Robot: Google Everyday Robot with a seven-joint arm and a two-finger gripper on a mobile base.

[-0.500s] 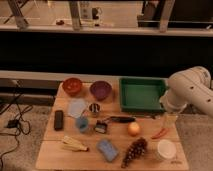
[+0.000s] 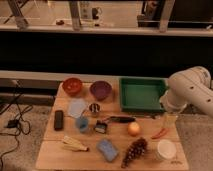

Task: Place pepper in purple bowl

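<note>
While the white arm [image 2: 192,87] is arching in from the right and bending downward past the near right corner of the green tray [image 2: 142,95], the tool [image 2: 171,120] is hanging just in front of that corner, pointing down with its jaws spread wide and gripping nothing. The pepper [image 2: 160,133] is lying on the worktop [image 2: 50,150] in front of the tray, just beneath the tool. The purple bowl [image 2: 100,90] is sitting just left of the tray.
</note>
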